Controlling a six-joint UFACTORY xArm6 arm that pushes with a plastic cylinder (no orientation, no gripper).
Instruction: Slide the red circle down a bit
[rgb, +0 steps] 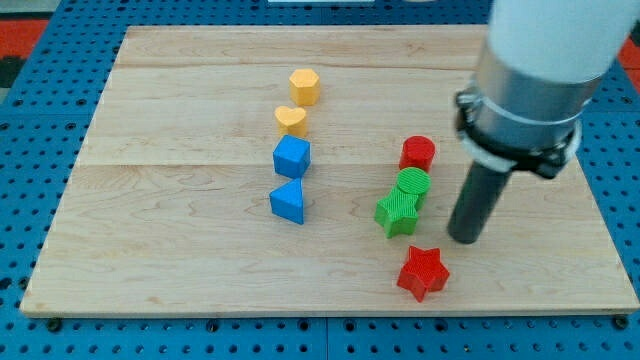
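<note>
Landmark: red circle (418, 153), on the board's (180, 270) right half.
Tip: my tip (465, 238) rests on the wood, to the view's right of the red circle and lower than it, well apart from it.
Key relation: the red circle lies up and to the left of my tip. A downward push, I judge, needs the tip on the circle's top side, so it must first go around the circle's right and above it.
Tip state: a plain rod with nothing to open or close; it holds nothing and touches no block.
Red circle looks: a short red cylinder, flat top, standing upright, fully in view.
Just below the circle: green circle (412, 184), touching or nearly touching its lower edge; green star (398, 212) pressed against that one, further down and slightly left.
Risk: as I read it, sliding the red circle down will shove both green blocks along.
Further below: red star (422, 272), near the board's bottom edge.
Left of the circle, well apart: a column of yellow hexagon (304, 86), yellow heart (291, 120), blue cube (291, 157), blue triangle (288, 202).
</note>
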